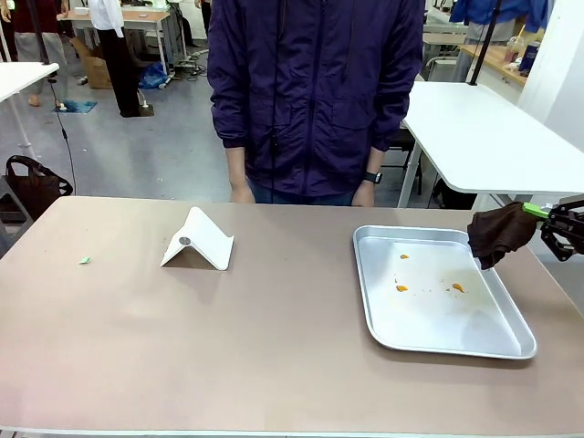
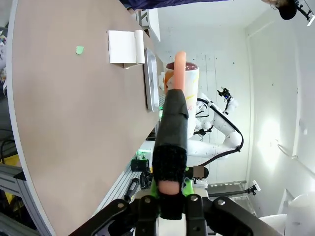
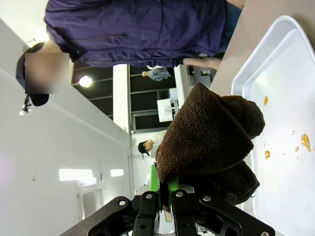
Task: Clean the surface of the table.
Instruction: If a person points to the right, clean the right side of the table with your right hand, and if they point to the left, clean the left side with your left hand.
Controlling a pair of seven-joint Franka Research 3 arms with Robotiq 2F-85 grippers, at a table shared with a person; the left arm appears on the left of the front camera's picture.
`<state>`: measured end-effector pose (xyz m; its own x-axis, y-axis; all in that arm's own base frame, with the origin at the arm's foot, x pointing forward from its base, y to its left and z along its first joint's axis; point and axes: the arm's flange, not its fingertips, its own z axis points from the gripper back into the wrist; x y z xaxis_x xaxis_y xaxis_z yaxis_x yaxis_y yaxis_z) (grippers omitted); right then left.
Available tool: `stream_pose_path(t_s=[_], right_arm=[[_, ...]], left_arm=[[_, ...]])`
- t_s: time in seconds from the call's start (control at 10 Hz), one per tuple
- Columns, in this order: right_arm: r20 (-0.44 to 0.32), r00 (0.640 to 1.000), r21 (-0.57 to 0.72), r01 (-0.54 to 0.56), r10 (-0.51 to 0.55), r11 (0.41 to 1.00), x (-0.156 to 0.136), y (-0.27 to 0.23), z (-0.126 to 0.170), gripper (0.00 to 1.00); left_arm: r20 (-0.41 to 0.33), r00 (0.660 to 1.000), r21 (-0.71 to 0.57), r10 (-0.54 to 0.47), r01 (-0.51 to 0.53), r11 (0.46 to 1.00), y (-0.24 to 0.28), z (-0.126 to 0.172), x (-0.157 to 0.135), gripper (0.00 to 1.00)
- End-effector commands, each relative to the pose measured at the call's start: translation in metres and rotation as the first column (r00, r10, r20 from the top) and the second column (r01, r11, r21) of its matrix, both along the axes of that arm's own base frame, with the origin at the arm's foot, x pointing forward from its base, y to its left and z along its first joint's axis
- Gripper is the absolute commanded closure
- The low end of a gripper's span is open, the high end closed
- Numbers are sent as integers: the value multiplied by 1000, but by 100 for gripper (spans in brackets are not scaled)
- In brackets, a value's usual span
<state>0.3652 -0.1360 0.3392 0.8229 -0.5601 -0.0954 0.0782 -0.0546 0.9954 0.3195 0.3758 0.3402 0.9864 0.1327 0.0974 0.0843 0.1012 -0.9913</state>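
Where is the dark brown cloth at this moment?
In the front view, the brown cloth is at the right side of the table, gripped by the right claw, by the far right corner of the metal tray.

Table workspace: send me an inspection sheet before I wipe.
Surface: table matte brown, no spills seen outside the tray.
Job's things: brown cloth bunched, by the tray's far right corner.
Clutter: metal tray with orange spots; white folded stand; green scrap near left edge.
Grippers: left tool shut on black-sleeved stick; right tool shut on cloth.
Cables: thin dark cord beyond far left corner.
Surroundings: person at far edge; white table behind.
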Motion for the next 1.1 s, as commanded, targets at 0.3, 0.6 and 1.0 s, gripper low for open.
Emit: stream_pose_path(t_s=[0.3, 0.6, 1.0], right_arm=[[9, 1000, 5, -12, 12, 1000, -2, -2, 4, 100], [9, 1000, 5, -12, 12, 1000, -2, -2, 4, 100], [9, 1000, 5, -12, 12, 1000, -2, -2, 4, 100]], left_arm=[[4, 1000, 5, 4, -4, 1000, 0, 4, -2, 81], [-107, 994, 193, 5, 15, 981, -33, 8, 27, 81], [-207, 970, 376, 129, -43, 926, -77, 1, 75, 81]])
